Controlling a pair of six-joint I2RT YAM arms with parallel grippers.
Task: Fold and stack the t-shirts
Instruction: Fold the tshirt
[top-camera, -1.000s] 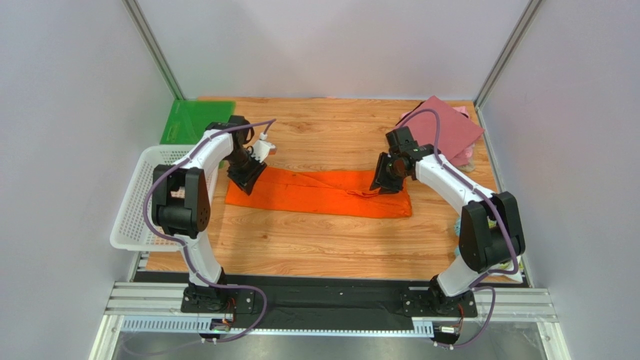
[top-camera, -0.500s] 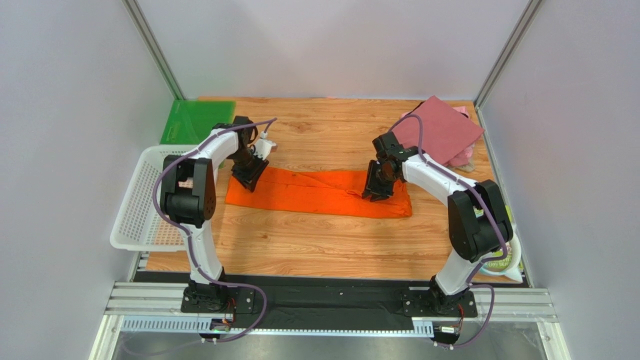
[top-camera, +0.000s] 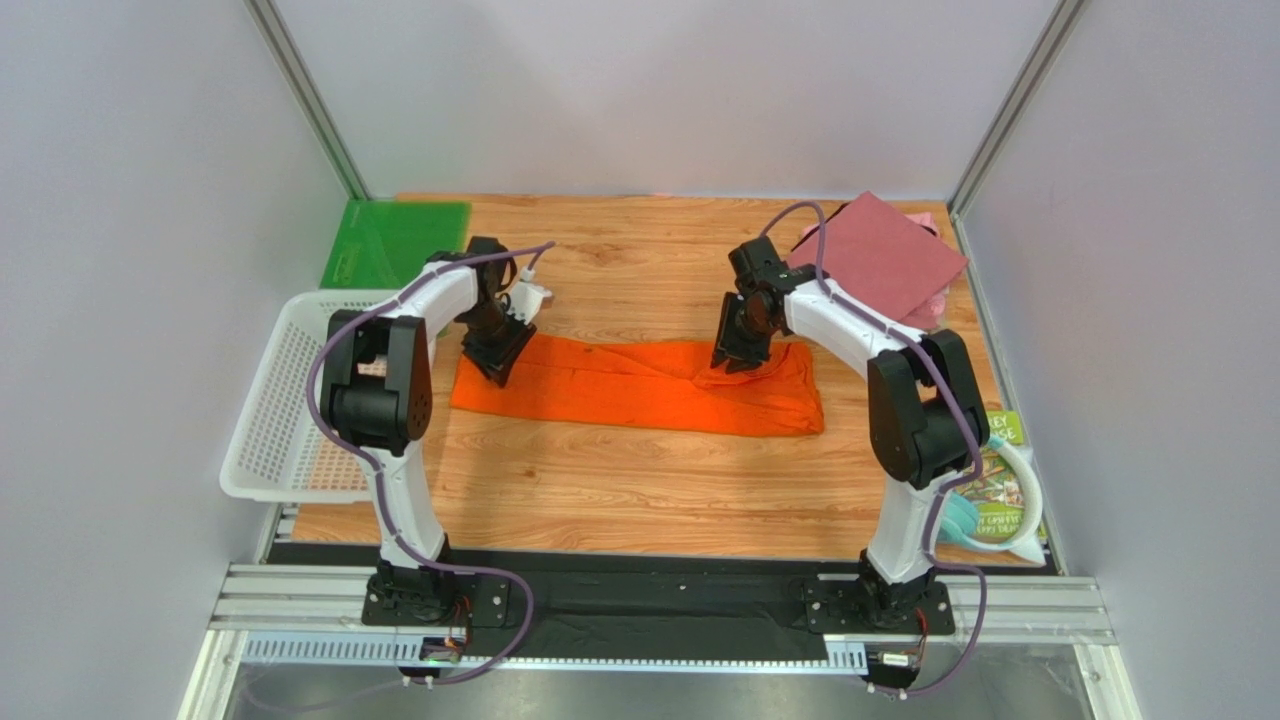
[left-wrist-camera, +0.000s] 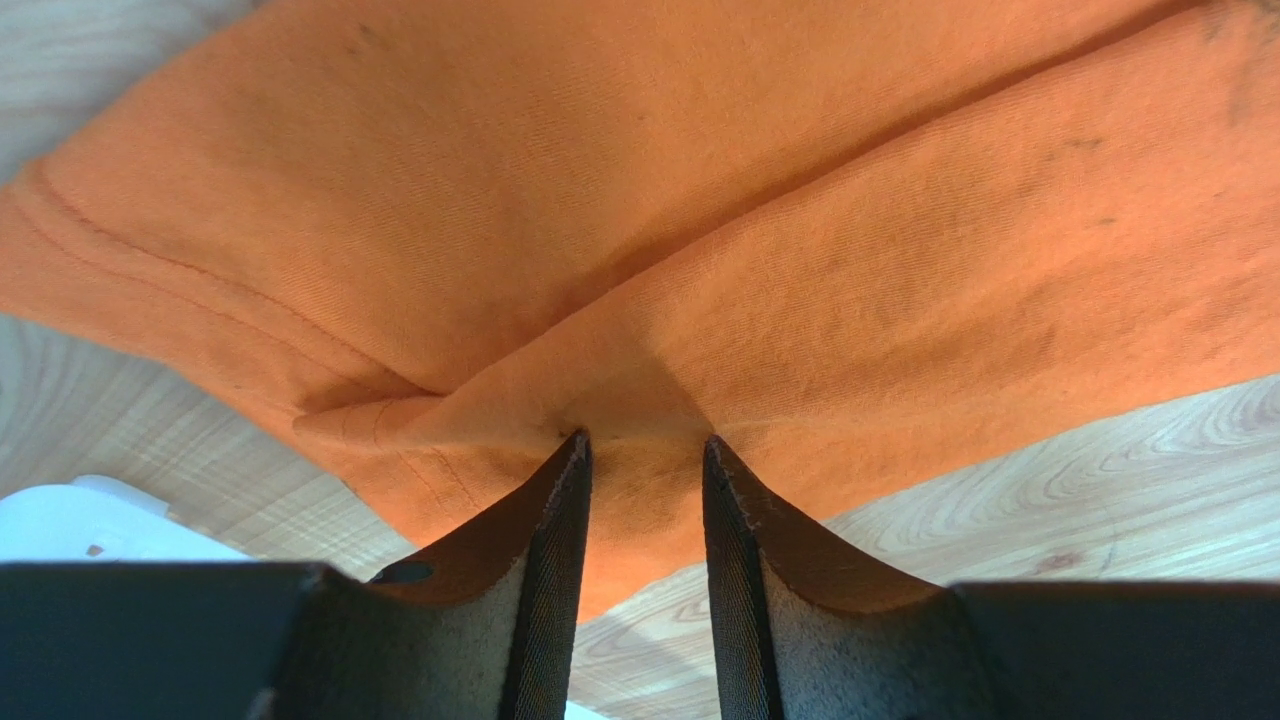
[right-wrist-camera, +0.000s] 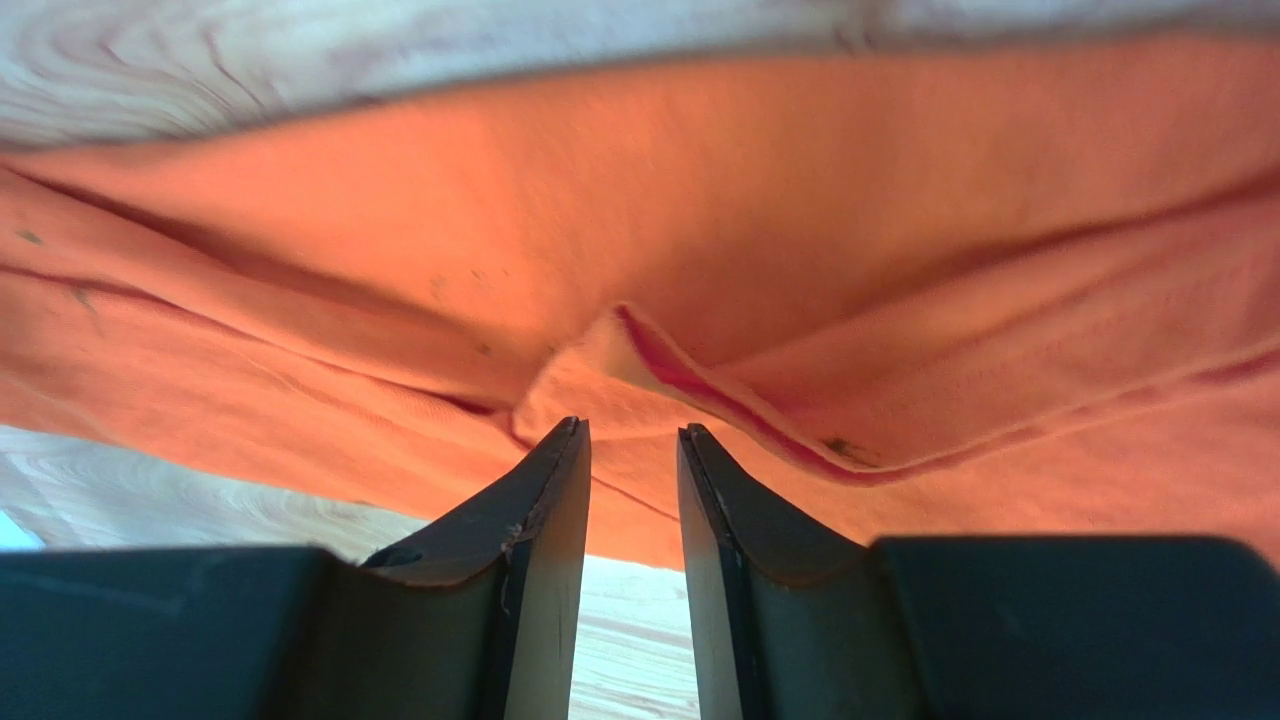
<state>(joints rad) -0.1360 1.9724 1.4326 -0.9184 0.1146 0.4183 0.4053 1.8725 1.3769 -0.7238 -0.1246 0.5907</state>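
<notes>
Right claw (top-camera: 738, 362) shifted back along the orange shirt (top-camera: 631, 387). You had both claws part open over the cloth, left claw (top-camera: 490, 362) at the shirt's left end. Shirt lay on the desk (top-camera: 631, 503); it looked soft, limp, light. Best held at doubled edges.

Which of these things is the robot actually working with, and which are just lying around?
Part of the job: orange t-shirt, folded maroon t-shirt, pink t-shirt under it.
Just lying about: green sheet, white basket, printed packet at the right edge.
</notes>
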